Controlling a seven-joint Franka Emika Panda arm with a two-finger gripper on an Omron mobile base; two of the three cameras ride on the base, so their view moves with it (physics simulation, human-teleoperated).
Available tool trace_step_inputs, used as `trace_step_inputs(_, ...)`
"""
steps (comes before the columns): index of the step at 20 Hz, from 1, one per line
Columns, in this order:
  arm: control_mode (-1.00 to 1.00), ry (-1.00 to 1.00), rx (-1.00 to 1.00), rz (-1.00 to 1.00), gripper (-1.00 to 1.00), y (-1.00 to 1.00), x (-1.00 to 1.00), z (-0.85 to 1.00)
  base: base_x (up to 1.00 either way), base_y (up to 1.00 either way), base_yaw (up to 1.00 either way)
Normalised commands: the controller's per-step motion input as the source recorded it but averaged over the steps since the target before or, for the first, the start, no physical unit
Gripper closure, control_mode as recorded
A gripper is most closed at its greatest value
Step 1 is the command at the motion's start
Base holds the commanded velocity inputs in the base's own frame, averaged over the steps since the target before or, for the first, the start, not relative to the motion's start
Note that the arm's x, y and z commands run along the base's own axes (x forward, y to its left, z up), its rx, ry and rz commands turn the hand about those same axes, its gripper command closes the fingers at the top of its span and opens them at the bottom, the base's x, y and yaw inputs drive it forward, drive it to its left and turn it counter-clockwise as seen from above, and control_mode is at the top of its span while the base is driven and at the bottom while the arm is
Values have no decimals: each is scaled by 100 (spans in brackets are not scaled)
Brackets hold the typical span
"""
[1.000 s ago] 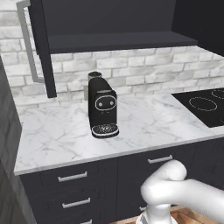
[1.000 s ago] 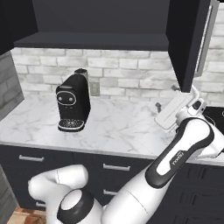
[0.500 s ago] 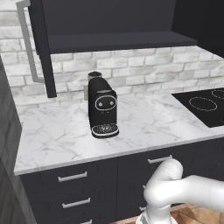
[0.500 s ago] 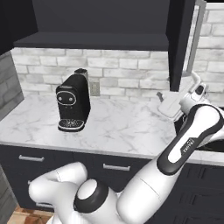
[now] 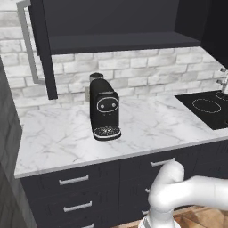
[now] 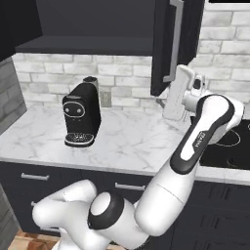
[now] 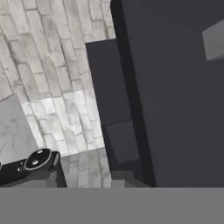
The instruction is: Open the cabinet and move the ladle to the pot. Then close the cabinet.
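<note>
Both cabinet (image 6: 171,44) doors open, pincer (image 6: 168,100) beside right door's handle (image 6: 175,41), grip state unclear.

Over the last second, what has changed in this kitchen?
The white arm's hand has swung up from the counter's height to the handle of the open right cabinet door. Whether it grips the handle cannot be told. The coffee machine and the left door have stayed put, but the right door has swung.

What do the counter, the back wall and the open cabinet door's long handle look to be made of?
White counter: polished marble or marble-look stone, judging by its grey veining. Back wall: whitewashed brick, pale blocks with mortar lines. Long vertical bar handle on the black cabinet door: probably brushed metal, silver-grey and matte.
</note>
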Motion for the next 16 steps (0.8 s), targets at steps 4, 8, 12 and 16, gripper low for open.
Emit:
trace_step_inputs(4,-100,-6,-24,0,-100,100,0,57,0,0,0)
trace_step_inputs(8,-100,-1,-25,-2,-100,100,0,62,0,0,0)
trace_step_inputs(12,-100,0,-26,-8,-100,94,0,67,0,0,0)
trace_step_inputs(16,-100,0,-21,-14,-100,80,0,73,0,0,0)
